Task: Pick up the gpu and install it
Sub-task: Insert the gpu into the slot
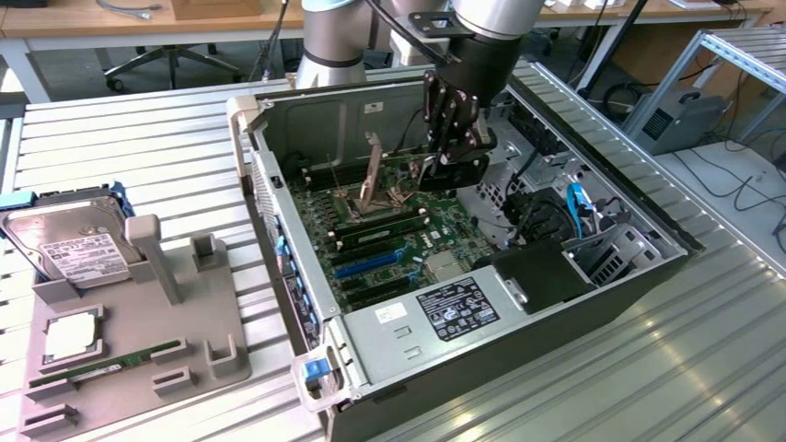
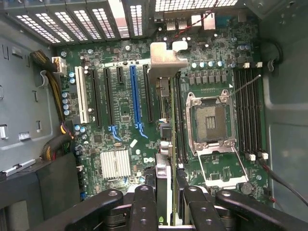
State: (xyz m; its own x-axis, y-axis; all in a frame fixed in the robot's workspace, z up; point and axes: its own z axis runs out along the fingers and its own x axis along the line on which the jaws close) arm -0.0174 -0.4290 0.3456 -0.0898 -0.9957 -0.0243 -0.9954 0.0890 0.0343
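Already the pickup is done: the gripper is clamped on the gpu, holding it edge-down inside the open computer case, above the motherboard. Seating remains; the card looks not yet pressed into a slot.

The exterior view looks down from high and off to one side, taking in the whole open computer case on a slatted metal table, with a grey parts holder at the exterior view's left and desks far behind. The wrist view sits close — inside the case, facing straight down onto the motherboard, with the gripper fingers at the frame's edge. Both views share the motherboard — its blue slot and the CPU socket.
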